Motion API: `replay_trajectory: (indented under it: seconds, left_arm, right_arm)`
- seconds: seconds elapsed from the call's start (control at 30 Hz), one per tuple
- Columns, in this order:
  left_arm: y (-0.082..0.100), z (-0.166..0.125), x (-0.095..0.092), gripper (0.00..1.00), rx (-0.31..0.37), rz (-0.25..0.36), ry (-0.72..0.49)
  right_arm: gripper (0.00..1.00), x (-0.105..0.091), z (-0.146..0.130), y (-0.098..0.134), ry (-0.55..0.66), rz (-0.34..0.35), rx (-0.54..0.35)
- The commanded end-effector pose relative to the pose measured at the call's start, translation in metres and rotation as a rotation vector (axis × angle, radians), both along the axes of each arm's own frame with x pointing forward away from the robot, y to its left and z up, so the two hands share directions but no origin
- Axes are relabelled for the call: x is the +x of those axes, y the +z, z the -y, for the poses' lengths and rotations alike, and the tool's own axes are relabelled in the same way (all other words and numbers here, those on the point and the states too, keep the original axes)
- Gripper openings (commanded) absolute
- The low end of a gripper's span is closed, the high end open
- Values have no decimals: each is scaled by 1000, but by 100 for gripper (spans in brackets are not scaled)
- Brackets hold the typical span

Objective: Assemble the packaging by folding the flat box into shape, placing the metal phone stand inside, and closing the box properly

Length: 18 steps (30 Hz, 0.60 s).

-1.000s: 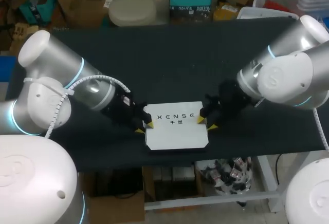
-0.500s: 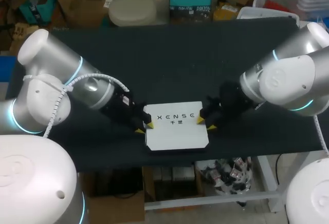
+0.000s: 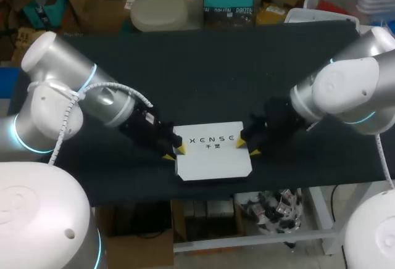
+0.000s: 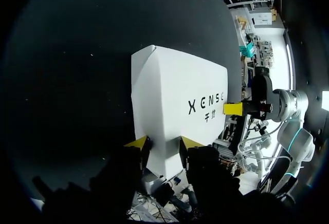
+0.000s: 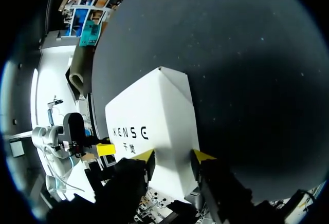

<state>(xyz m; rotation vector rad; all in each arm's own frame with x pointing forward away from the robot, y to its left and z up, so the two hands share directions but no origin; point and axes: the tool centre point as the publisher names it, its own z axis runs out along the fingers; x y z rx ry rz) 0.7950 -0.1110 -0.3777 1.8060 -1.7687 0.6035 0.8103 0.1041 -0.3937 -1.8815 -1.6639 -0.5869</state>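
**Box nudged right, held at both ends**

In the last second your left arm (image 3: 62,96) has swung its elbow toward the upper left of the head view. The left gripper (image 3: 173,153) has crept a little to the right. The box (image 3: 213,152) has slid a touch right with it, and the right gripper (image 3: 248,148) has barely given way. I read this as a squeeze or a squaring-up of the ends, not a new fold.

The box lies flat in the lower middle of the head view, printed face up, and looks closed. You cannot see the phone stand anywhere, so you cannot tell whether it is already inside.

Each gripper straddles one end of the box. In the left wrist view its jaws stand only narrowly apart, with white card filling the gap and a yellow tip flush against it on either side. The right wrist view shows the same, so both appear clamped on the card.

The box sits close to the front edge of the table (image 3: 203,78), low in the head view, so there is little room toward you. The white coiled cable (image 3: 92,93) loops over the left arm, well apart from the box. With both ends occupied, neither gripper is free to press the lid.
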Motion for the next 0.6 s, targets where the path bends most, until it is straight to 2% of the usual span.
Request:
replay_trajectory:
  seconds: [0.03,0.6]
  left_arm:
    - [2,17,1,39,10,-9,-8]
    - [9,20,2,39,-31,-51,-20]
  right_arm:
    - [48,6,-9,2,36,-43,34]
    - [47,9,-14,16,51,-80,44]
